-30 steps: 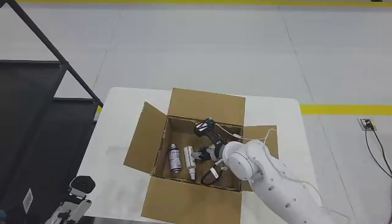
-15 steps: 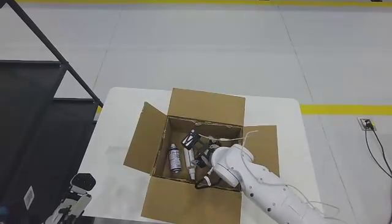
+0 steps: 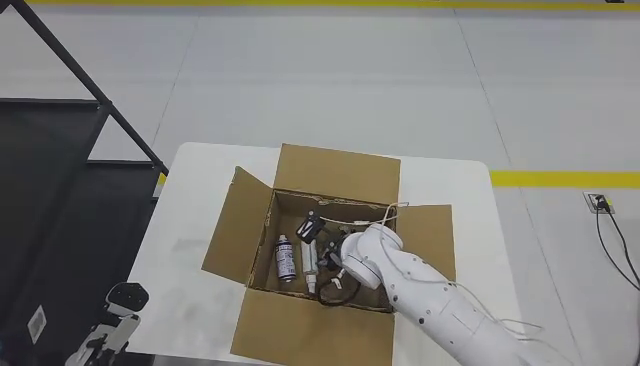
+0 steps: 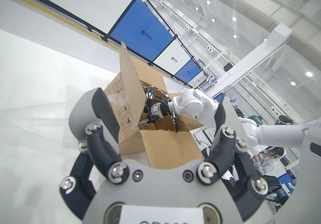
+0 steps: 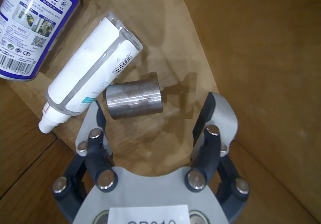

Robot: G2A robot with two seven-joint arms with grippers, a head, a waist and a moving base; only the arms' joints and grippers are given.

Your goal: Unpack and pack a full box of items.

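Observation:
An open cardboard box stands in the middle of the white table. On its floor lie a blue spray can, a white tube and a short steel cylinder. My right gripper is down inside the box, open, with the cylinder just ahead between its fingertips and one finger close to the tube. From above, the right gripper is beside the can and the tube. My left gripper is open and empty, off the table's near left corner.
All box flaps are folded outward; the left one stands up at a slant. A black cable hangs from my right wrist over the box's near part. A dark frame and panel stand left of the table. Bare table surface lies left and right of the box.
My right arm has swung left inside the box, bringing its gripper over toward the tube and can. The left gripper has shifted slightly at the lower left.

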